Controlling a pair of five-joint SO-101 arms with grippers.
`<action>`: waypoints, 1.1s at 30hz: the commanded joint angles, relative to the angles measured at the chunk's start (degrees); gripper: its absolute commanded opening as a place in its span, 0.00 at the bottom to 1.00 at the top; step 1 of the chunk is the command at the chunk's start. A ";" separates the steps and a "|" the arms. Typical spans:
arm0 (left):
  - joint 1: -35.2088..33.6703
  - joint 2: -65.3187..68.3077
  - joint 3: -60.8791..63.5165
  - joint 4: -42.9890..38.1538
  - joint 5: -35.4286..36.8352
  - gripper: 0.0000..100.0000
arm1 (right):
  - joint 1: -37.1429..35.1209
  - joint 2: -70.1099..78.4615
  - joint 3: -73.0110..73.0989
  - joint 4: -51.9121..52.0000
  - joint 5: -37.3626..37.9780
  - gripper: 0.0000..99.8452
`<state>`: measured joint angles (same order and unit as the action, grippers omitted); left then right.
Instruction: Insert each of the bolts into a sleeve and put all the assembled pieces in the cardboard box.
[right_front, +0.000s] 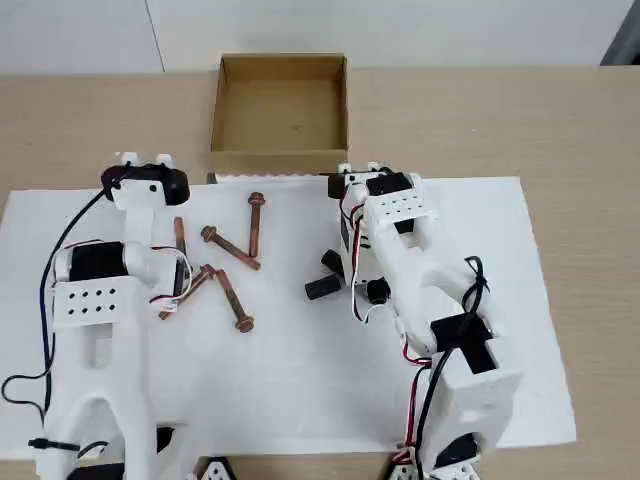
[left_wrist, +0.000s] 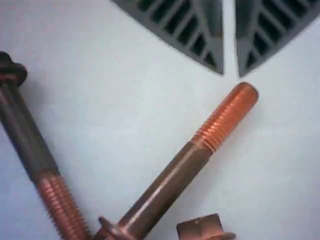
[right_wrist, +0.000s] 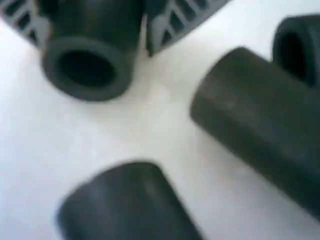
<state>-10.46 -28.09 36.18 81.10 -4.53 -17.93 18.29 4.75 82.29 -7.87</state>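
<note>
- Several copper-coloured bolts (right_front: 230, 247) lie loose on the white sheet (right_front: 300, 380). They are scattered at different angles at about 9 o'clock from the dark sleeves (right_front: 322, 288).
- In the left wrist view, 1 bolt (left_wrist: 175, 175) lies slanted with its bright threaded end just beside the fingertips. A 2nd bolt's shank and a 3rd bolt's hex head lie near it. All 3 are flat on the sheet.
- The left gripper (left_wrist: 230, 74) hangs low over the sheet at the bolt cluster. Its fingers (left_wrist: 195, 30) are nearly together, with a slim gap that shows the sheet through it.
- The right gripper (right_wrist: 92, 45) has its fingers (right_wrist: 175, 20) clamped on 1 sleeve (right_wrist: 90, 70), whose open bore faces the wrist camera.
- 3 more sleeves lie on their sides on the sheet near the gripped sleeve, apart from one another.
- In the high view the sleeves sit near the middle of the sheet, partly under the right arm.
- The cardboard box (right_front: 216, 100) stands on the bench (right_front: 90, 110) at 12 o'clock, just beyond the sheet's far edge. Its open top faces up and its brown floor shows. It is well apart from the sleeves.
</note>
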 joint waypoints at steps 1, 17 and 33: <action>-0.18 -0.35 -0.13 -0.97 -0.53 0.01 | -0.04 -0.04 -1.05 -0.75 0.44 0.03; -0.09 0.09 -13.05 9.32 1.05 0.01 | -1.89 -17.27 -1.05 4.09 1.23 0.01; 12.13 27.52 -43.12 18.02 4.92 0.00 | 1.98 -22.29 -0.44 6.90 1.32 0.00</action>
<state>1.32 -6.46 1.01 97.98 0.04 -17.41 -1.32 5.01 88.88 -7.08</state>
